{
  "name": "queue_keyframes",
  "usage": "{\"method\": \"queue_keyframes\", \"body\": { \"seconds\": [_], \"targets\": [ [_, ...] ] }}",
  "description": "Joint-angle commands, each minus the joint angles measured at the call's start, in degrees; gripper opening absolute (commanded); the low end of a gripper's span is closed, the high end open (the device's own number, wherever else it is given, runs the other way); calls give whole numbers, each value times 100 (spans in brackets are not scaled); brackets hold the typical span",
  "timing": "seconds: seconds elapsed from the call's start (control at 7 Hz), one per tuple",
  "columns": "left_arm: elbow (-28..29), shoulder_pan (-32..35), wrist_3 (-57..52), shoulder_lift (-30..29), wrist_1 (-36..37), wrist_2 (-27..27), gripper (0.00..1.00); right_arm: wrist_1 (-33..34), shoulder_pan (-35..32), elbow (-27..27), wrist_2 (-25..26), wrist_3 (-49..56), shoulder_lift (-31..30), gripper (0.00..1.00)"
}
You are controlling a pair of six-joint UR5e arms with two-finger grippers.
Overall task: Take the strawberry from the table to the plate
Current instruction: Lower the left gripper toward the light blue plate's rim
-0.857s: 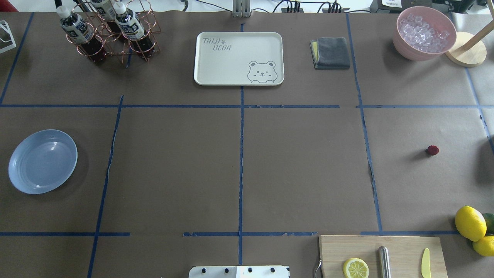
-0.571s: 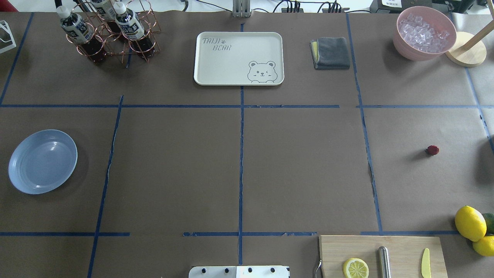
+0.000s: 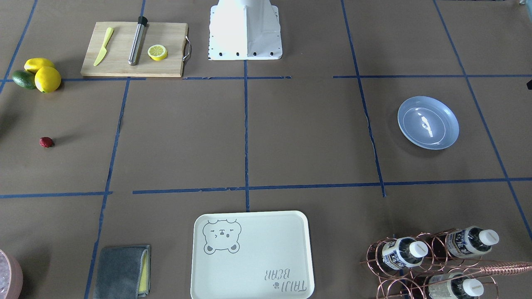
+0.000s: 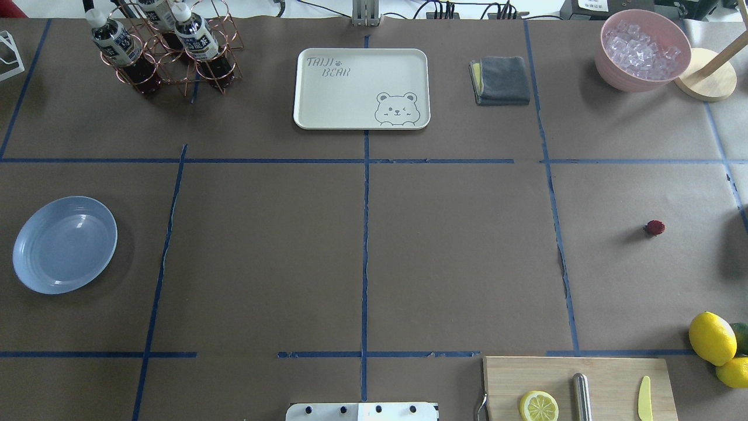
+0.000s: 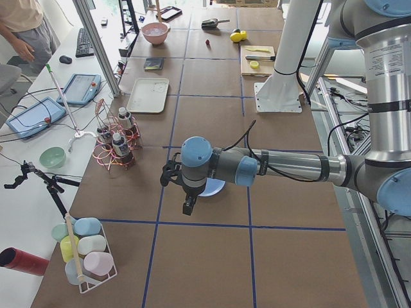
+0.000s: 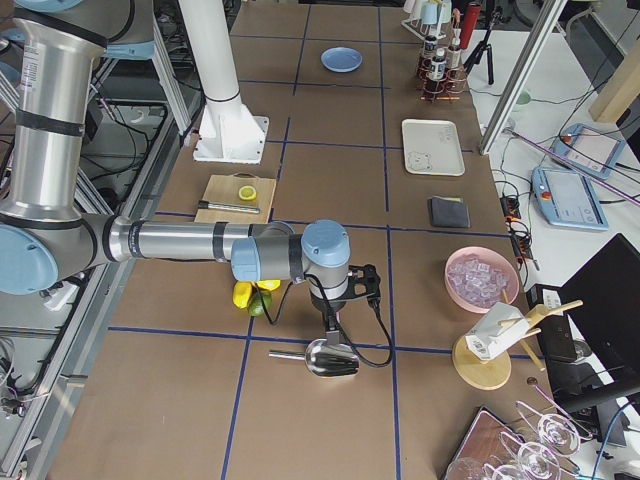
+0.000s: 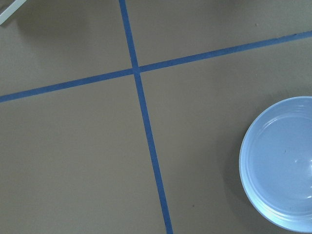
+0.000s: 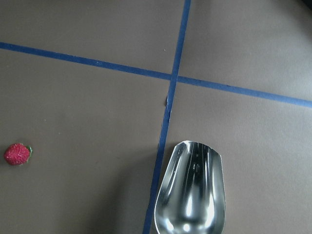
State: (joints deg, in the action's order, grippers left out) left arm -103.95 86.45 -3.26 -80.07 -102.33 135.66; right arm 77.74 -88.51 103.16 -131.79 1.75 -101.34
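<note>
Brown taped table (image 4: 456,263) throughout; the right gripper (image 6: 330,322) hangs near an empty metal scoop (image 8: 191,190). Slightly farther off lies the strawberry (image 8: 17,154) on bare paper, likely light, soft and bruisable (pinch gently across its middle). By the left gripper (image 5: 187,206) sits the plate (image 7: 282,161), empty and well apart from the berry. Both grippers are open.

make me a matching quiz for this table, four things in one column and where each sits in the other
1. strawberry
2. plate
3. lemon slice
4. grey cloth

A. on the wooden board
B. empty, on the robot's left side
C. beside the bear tray
D. alone on the bare table, robot's right side

Pairs: 1-D, 2-B, 3-A, 4-C
</note>
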Motion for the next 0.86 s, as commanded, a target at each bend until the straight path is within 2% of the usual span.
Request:
{"method": "queue_keyframes", "body": {
  "seconds": [0.0,0.14,0.43,0.57,0.71],
  "targets": [
    [460,3,45,-358,-1702,-4,100,-621,0,-42,-318,-226,367,100],
    [638,-6,53,-473,-2460,4,100,-594,18,-51,-382,-358,413,100],
    [1059,-6,45,-518,-3036,31,100,-655,18,-287,-418,-386,439,100],
    [1218,-32,114,-370,-3665,40,100,-672,18,-288,-487,-386,431,100],
    [1420,-250,637,-255,-3863,153,100,-681,18,-288,-514,-377,439,100]
  ]
}}
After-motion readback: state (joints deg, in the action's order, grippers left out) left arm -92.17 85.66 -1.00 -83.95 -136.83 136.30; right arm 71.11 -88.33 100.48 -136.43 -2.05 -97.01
